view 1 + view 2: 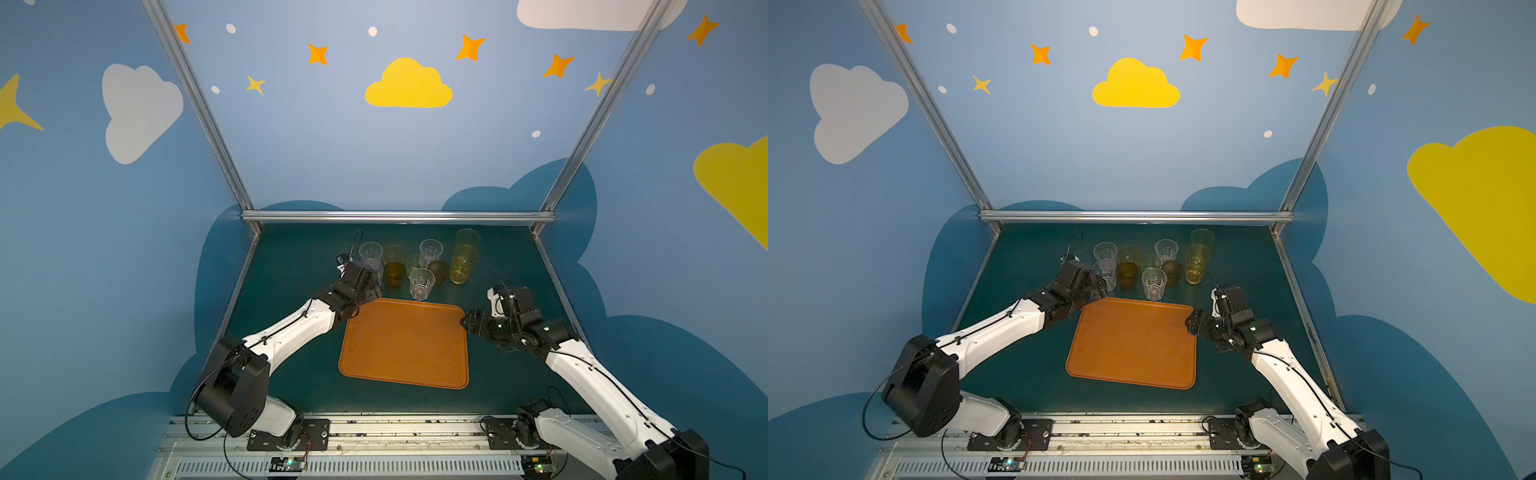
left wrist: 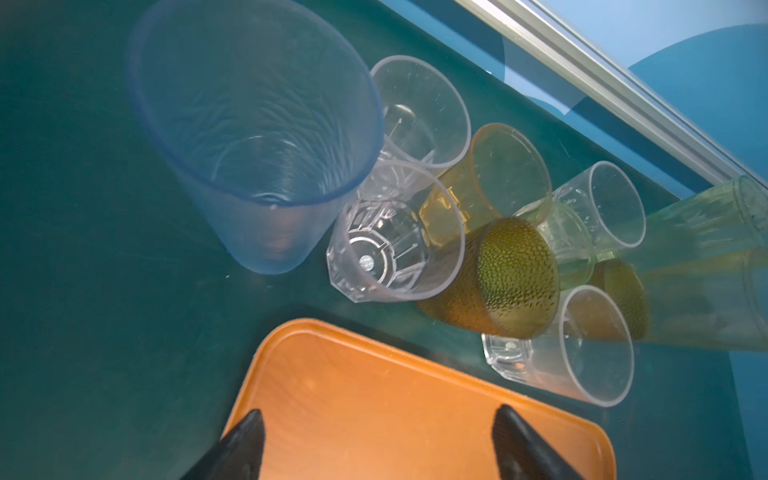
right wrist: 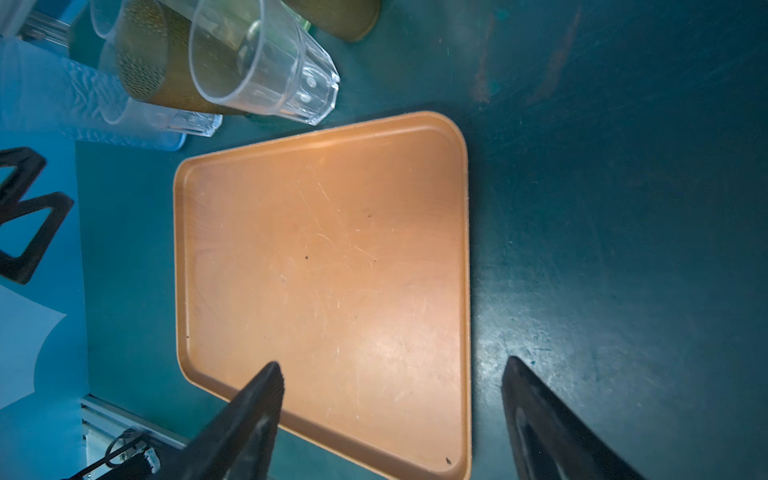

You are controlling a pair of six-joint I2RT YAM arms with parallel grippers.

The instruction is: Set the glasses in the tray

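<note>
— Where are the glasses (image 1: 422,284)?
— Upright, clustered on the green table (image 1: 286,257), just behind the tray (image 1: 403,345).
— And the jaws?
— The left gripper (image 2: 378,415) and right gripper (image 3: 394,363) are spread wide, empty, at the tray's far corners. Blue cloud-painted walls (image 1: 332,158) stand around.

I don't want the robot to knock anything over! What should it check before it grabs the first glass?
1. Tray bare and ready: ok, nothing is on it.
2. Left fingers open and empty: ok.
3. Right fingers open and empty: ok.
4. Glasses standing, none lying down: ok.
5. Room between the glasses for fingers: not ok, they are bunched close together behind the tray.
6. Front clear glass easy to reach: looks ok, it stands nearest the tray with its front side free.
</note>
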